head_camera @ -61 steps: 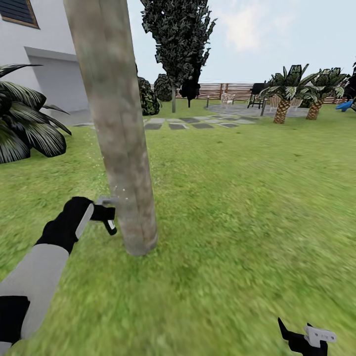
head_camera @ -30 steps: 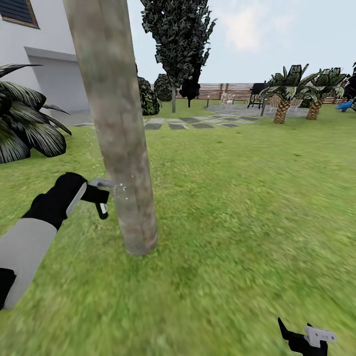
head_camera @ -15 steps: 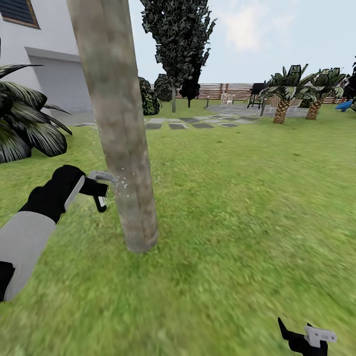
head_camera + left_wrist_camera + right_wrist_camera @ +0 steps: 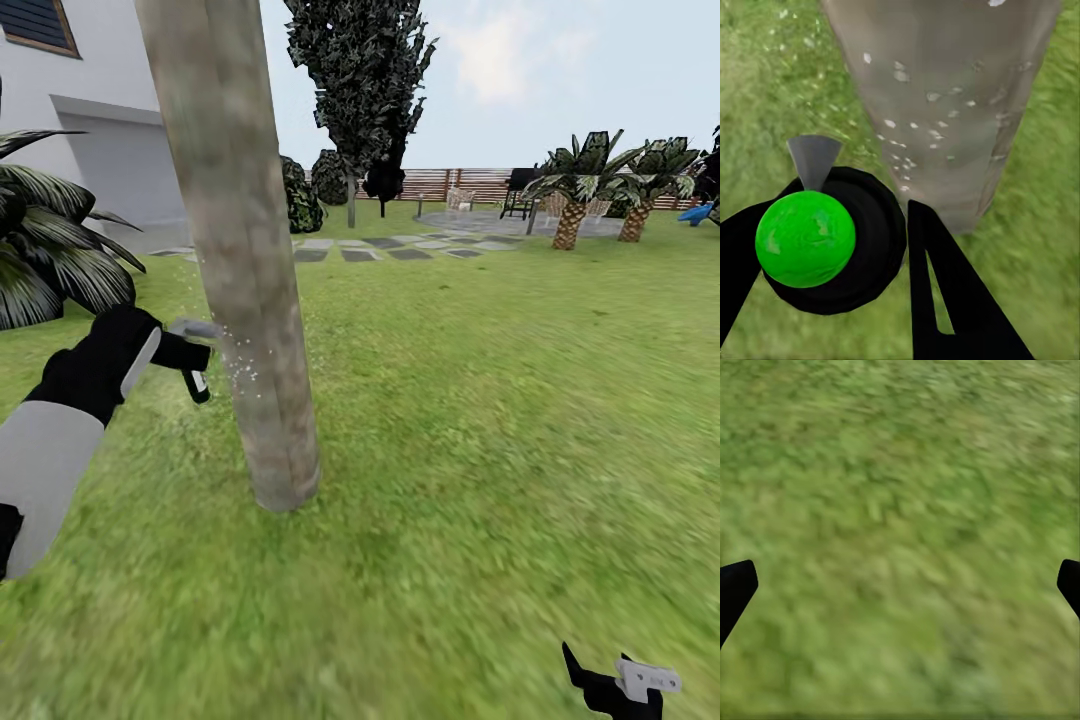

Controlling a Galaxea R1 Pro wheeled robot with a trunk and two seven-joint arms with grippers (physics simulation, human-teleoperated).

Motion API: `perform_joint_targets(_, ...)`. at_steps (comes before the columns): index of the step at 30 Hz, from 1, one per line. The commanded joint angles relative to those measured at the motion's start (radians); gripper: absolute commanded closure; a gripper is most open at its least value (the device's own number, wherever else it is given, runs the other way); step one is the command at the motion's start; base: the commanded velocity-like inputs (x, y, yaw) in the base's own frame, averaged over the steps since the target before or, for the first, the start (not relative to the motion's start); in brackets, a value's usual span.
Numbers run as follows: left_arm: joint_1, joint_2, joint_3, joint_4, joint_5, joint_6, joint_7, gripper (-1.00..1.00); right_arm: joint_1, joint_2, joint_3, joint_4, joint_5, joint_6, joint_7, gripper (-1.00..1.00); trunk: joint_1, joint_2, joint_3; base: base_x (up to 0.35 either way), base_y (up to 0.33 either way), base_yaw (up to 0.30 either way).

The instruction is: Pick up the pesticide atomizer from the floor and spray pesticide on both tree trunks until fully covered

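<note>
Gripping the pesticide atomizer in the left gripper, fingers clamped around it, just beside the tree trunk. Scattering pesticide specks against that trunk's bark. Hanging well right of the trunk over grass: right gripper, fingers spread apart.

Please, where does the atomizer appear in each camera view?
Head view: atomizer at middle left, in the left pincer, beside the trunk.
Left wrist view: green-topped atomizer between the fingers, nozzle toward the trunk.
Right wrist view: grass.
Shared landmark: the trunk.
</note>
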Motion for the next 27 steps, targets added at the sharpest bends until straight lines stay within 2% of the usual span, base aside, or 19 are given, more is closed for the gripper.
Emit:
perform_joint_targets(1,-0.006,0.006,0.000,0.000,0.007,0.001,-0.001,1.00,0.000,0.000,0.000,0.000,0.000,0.000,0.000,-1.00,0.000,0.000,0.000,0.000,0.000,0.000)
perform_joint_targets(2,-0.011,0.007,0.000,0.000,0.007,0.002,-0.001,1.00,0.000,0.000,0.000,0.000,0.000,0.000,0.000,-1.00,0.000,0.000,0.000,0.000,0.000,0.000)
perform_joint_targets(4,-0.017,-0.009,-0.002,-0.003,0.009,0.002,-0.001,1.00,0.000,0.000,0.000,0.000,0.000,0.000,0.000,-1.00,0.000,0.000,0.000,0.000,0.000,0.000)
perform_joint_targets(8,-0.026,-0.062,-0.003,-0.012,0.018,0.004,-0.002,1.00,0.000,-0.001,0.000,0.000,0.000,0.000,0.000,-1.00,0.000,0.000,0.000,0.000,0.000,0.000)
perform_joint_targets(10,-0.042,-0.067,0.000,-0.012,0.020,0.004,-0.002,1.00,0.000,-0.001,0.000,0.000,0.000,0.000,0.000,-1.00,0.000,0.000,0.000,0.000,0.000,0.000)
perform_joint_targets(13,-0.057,-0.056,0.002,-0.003,0.020,0.004,-0.002,1.00,0.000,-0.002,0.000,0.000,-0.001,0.000,0.000,-1.00,0.000,0.000,0.000,0.000,0.000,0.000)
perform_joint_targets(18,-0.081,-0.008,0.005,0.000,0.020,0.004,-0.002,1.00,0.000,-0.002,0.000,-0.001,-0.001,0.000,0.000,-1.00,0.000,0.000,0.000,0.000,0.000,0.000)
perform_joint_targets(20,-0.084,-0.012,0.004,-0.004,0.021,0.004,-0.003,1.00,0.000,-0.002,0.000,0.000,-0.001,0.000,0.000,-1.00,0.000,0.000,0.000,0.000,0.000,0.000)
perform_joint_targets(22,-0.084,-0.030,0.003,-0.011,0.022,0.004,-0.004,1.00,0.000,-0.002,0.000,0.000,-0.001,0.000,0.000,-1.00,0.000,0.000,0.000,0.000,0.000,0.000)
perform_joint_targets(23,-0.084,-0.062,0.003,-0.013,0.022,0.004,-0.004,1.00,0.000,-0.002,0.000,0.000,-0.001,0.000,0.000,-1.00,0.000,0.000,0.000,0.000,0.000,0.000)
perform_joint_targets(25,-0.084,-0.098,0.003,-0.014,0.022,0.004,-0.004,1.00,0.000,-0.002,0.000,0.000,-0.001,0.000,0.000,-1.00,0.000,0.000,0.000,0.000,0.000,0.000)
perform_joint_targets(27,-0.085,-0.107,0.002,-0.012,0.021,0.004,-0.004,1.00,0.000,-0.002,0.000,0.000,-0.001,0.000,0.001,-1.00,0.000,0.000,0.000,0.000,0.000,0.000)
